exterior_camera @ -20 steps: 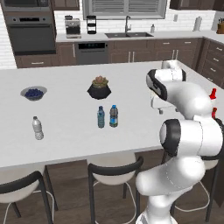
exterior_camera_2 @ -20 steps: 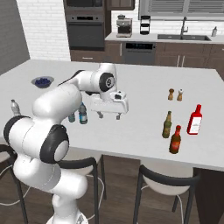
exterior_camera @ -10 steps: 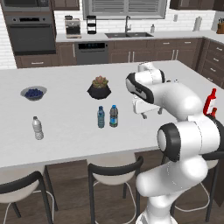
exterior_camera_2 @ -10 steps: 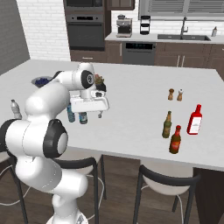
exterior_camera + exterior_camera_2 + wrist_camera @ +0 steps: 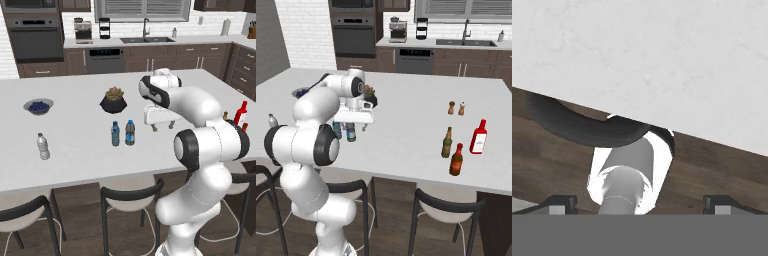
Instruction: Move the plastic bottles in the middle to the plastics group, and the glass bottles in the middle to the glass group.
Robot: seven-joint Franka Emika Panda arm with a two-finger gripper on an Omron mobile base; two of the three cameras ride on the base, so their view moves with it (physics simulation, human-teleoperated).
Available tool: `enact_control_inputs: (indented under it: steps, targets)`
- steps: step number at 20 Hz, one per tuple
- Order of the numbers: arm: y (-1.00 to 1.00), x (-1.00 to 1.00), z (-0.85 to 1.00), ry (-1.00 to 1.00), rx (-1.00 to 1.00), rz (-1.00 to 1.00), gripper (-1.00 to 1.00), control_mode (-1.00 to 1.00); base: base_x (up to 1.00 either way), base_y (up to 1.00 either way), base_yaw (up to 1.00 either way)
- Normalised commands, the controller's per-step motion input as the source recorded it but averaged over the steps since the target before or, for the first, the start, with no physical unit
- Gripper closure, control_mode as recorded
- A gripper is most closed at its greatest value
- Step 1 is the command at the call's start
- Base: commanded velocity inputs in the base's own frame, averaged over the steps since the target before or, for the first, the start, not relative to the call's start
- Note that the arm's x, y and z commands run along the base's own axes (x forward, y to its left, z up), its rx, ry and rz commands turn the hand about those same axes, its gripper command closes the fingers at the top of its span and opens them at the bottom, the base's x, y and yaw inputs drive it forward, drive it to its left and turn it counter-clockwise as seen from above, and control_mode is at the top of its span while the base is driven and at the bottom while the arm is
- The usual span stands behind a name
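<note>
Two blue-capped plastic bottles (image 5: 115, 134) (image 5: 130, 132) stand side by side mid-counter, also seen partly behind the hand (image 5: 337, 130) (image 5: 351, 134). My gripper (image 5: 163, 126) (image 5: 358, 127) hovers just right of them above the counter, open and empty; its tips stand wide apart in the hand view (image 5: 641, 205). The clear white-capped bottle of the plastics group (image 5: 43, 146) (image 5: 272, 120) stands far left. At the right stand the tall red bottle (image 5: 479, 136) (image 5: 241, 112), the gold-necked dark bottle (image 5: 447, 142) and, beside them, the small brown red-necked glass bottle (image 5: 456, 160).
A potted plant (image 5: 114, 100) sits behind the blue-capped bottles, and a bowl of blueberries (image 5: 38, 106) lies at the far left. Two shakers (image 5: 456, 108) stand behind the glass group. Stools (image 5: 131, 192) line the counter's near edge (image 5: 662, 127).
The arm has swung left across the counter, from the right side to just beside the blue-capped bottles. The gripper stayed open and empty; no bottle has moved.
</note>
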Motion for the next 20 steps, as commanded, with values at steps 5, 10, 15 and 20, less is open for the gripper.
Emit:
enact_control_inputs:
  steps: [5, 10, 15, 20]
  targets:
    - [0.4, 0.02, 0.0, 0.0, 0.1, 0.03, -1.0, -1.0, 0.0, 0.0, 0.0]
    - [0.23, 0.33, 0.0, -0.03, 0.02, 0.01, -1.0, -1.0, 0.0, 0.0, 0.0]
    - [0.27, 0.14, 0.0, -0.27, 0.01, 0.12, -1.0, -1.0, 0.0, 0.0, 0.0]
    - [0.1, 0.02, -0.14, -0.37, 0.14, 0.11, -1.0, -1.0, 0.0, 0.0, 0.0]
